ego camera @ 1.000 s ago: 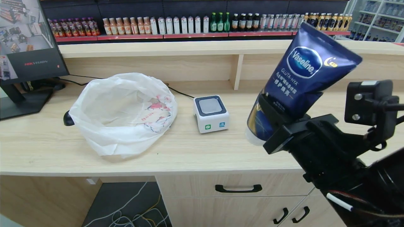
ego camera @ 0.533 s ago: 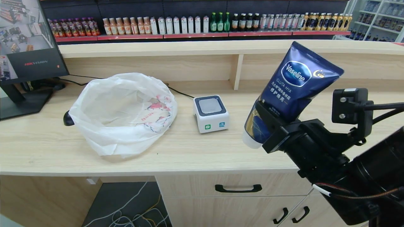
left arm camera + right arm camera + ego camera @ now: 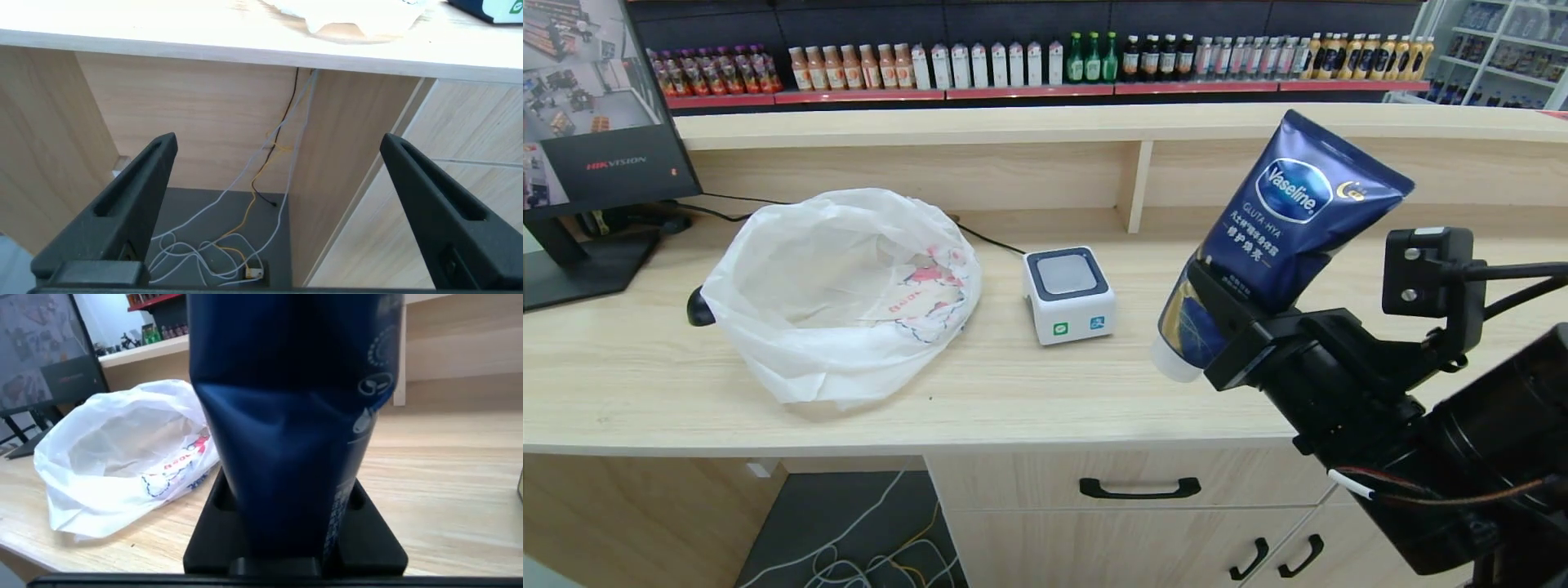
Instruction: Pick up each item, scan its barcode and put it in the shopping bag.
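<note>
Wood-grain checkout counter (image 3: 1013, 392), bottle shelves (image 3: 1045, 61) behind it at 12 o'clock. We see a white plastic shopping bag (image 3: 841, 294) lying open on the counter, with a monitor (image 3: 596, 122) at its 10 o'clock. Barcode scanner (image 3: 1068, 294) sits just beside the bag at its 3 o'clock, window up. Right gripper (image 3: 1232, 322) is clamped on a dark blue lotion tube (image 3: 1286, 229), held off the counter at the scanner's 3 o'clock. The tube is tilted, crimped end toward 1 o'clock, white cap toward 7 o'clock. We see the left gripper (image 3: 282, 204) low, below the counter edge, fingers (image 3: 122, 208) apart with nothing between. Loose cables (image 3: 237, 245) lie on the floor beyond it. Drawers (image 3: 1139, 488) are at the scanner's 6 o'clock.
</note>
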